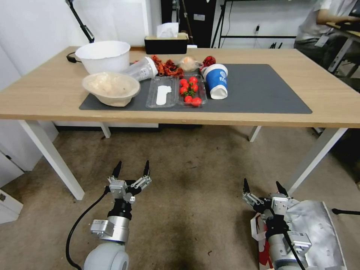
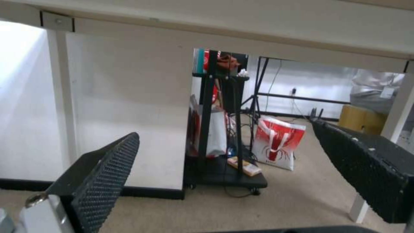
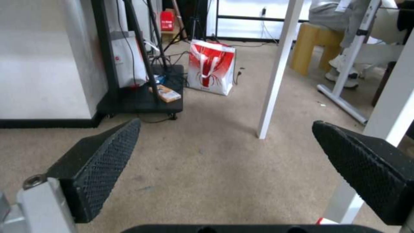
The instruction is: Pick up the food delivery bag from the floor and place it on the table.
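While both arms hang low in front of the table (image 1: 45, 93), the food delivery bag (image 1: 318, 232) lies on the floor (image 1: 187, 180) directly beneath and behind the right gripper (image 1: 263, 186). Its crinkled silver foil lining faces up, with red and white edging showing beside the right wrist. The right gripper's two black fingers are spread wide with nothing between them, their tips pointing toward the table and past the front end of the bag. From the right wrist camera, the same gripper (image 3: 224, 145) shows its textured pads (image 3: 108, 161) far apart, with bare carpet in the gap.

Well to the left of that gripper, the left gripper (image 1: 132, 168) hovers over bare carpet, its jaws also open and empty. In the left wrist camera, its fingers (image 2: 108, 174) frame the underside of the table and a red and white shopping bag (image 2: 278, 142) standing far beyond them.

Ahead of and above both grippers, the table carries a dark grey mat (image 1: 262, 90). On the table, ahead of the left jaws, sit a beige bowl (image 1: 110, 88), a large white bowl (image 1: 104, 56), and a clear tray of strawberries (image 1: 191, 92). A blue and white paper cup (image 1: 217, 80) lies tipped on the mat, between the two grippers' lines of reach. A black tissue box (image 1: 166, 43) stands at the table's far edge.
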Available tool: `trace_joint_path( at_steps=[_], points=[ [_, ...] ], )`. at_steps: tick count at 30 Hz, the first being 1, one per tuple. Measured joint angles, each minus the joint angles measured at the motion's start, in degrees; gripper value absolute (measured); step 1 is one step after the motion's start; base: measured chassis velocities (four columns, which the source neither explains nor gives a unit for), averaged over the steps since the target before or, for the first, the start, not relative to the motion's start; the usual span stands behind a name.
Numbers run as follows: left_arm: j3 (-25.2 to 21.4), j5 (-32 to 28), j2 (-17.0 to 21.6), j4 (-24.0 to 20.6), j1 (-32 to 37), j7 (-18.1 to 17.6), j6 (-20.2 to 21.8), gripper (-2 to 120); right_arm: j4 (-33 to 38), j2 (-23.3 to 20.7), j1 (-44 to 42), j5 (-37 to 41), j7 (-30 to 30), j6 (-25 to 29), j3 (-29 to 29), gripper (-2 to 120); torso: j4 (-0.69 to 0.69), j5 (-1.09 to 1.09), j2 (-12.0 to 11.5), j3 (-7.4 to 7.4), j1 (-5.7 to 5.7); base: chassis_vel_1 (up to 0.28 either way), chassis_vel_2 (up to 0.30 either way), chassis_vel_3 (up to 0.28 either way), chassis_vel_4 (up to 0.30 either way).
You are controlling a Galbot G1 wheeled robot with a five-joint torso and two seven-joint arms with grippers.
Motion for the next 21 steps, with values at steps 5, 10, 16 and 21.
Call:
trace_joint_path(
  at_steps=[5,10,16,21],
  points=[
    [0.01,-0.11,-0.02,0.00,-0.01,0.18,-0.37,100,0.03,0.00,-0.06,-0.11,-0.02,0.23,-0.02,100,0.00,0.00,-1.00,-0.66,-0.34,0.000,0.000,0.000,0.000],
    [0.04,-0.50,0.11,0.04,-0.12,0.31,-0.67,100,0.19,0.00,-0.07,-0.23,-0.04,0.28,-0.04,100,0.00,0.00,-2.50,-1.64,-0.87,0.000,0.000,0.000,0.000],
    [0.00,-0.87,0.39,0.05,-0.22,0.47,-0.97,100,0.28,0.00,-0.08,-0.29,-0.04,0.31,-0.04,100,0.00,0.00,-3.75,-2.51,-1.26,0.000,0.000,0.000,0.000],
    [0.00,-0.95,0.45,0.17,-0.28,0.56,-1.22,100,0.31,0.00,-0.14,-0.39,-0.05,0.43,-0.04,100,0.00,0.00,-4.61,-3.10,-1.53,0.000,0.000,0.000,0.000]
  ],
)
